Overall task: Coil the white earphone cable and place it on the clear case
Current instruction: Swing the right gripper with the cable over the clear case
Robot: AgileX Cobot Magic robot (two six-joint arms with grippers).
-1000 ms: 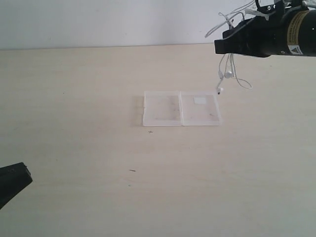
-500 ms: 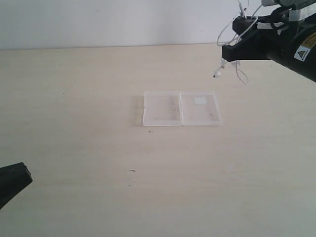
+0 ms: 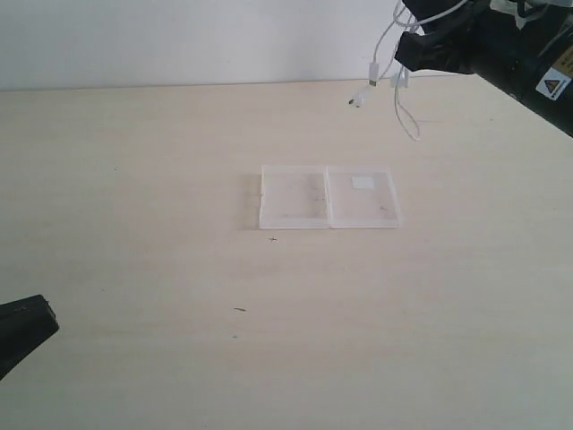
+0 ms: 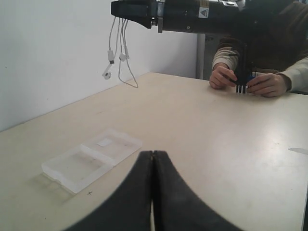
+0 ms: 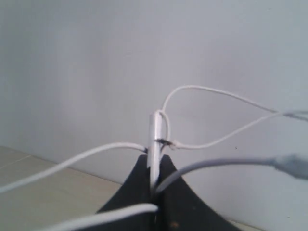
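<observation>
High above the far side of the table (image 3: 161,161), the white earphone cable (image 3: 372,73) hangs in loose loops from the right gripper (image 3: 410,54). Its fingers pinch the bunch of wire tight, and the little buds and plug dangle free. The cable does not touch the clear case (image 3: 329,220), which lies open and flat in the middle of the table, well apart from it, with a small white label (image 3: 363,183) on one half. The left gripper (image 4: 152,159) stays well above the table, fingers pressed together on nothing. I think the carrying step is in hand. Next the right arm should come down over the case and let go gently, so the loops do not slide off
</observation>
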